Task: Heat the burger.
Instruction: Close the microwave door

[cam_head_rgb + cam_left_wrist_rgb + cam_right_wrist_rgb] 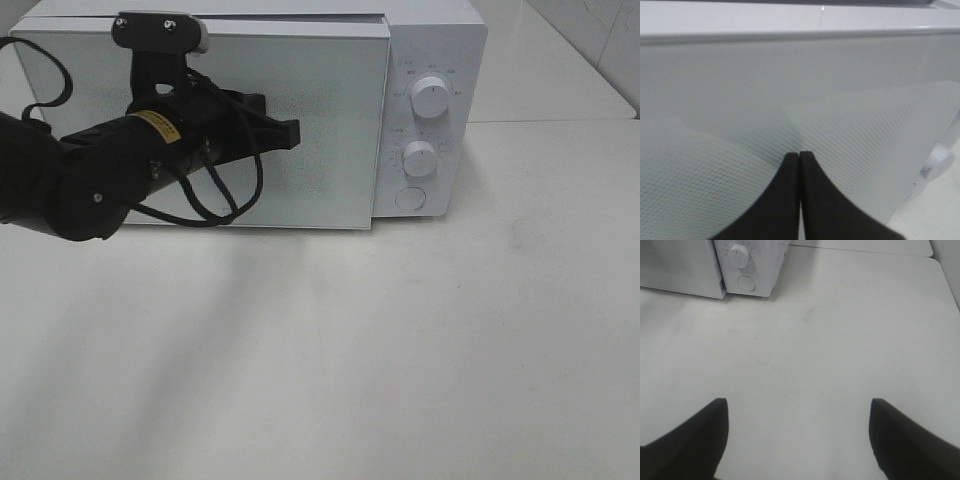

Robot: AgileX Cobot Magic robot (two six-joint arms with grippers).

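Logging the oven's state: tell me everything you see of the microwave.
The microwave is a white box at the back of the white table. Its wide door, with dotted mesh window, looks shut or nearly. Right panel: two round knobs above a round button. The left gripper, jaws shut, seems to touch the door.

A white microwave (330, 120) with two knobs (430, 97) stands on a pale table (400, 350)

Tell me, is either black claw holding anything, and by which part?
Nothing is held. The left gripper is shut on nothing, pointing at the microwave door. The right gripper is open above the table.
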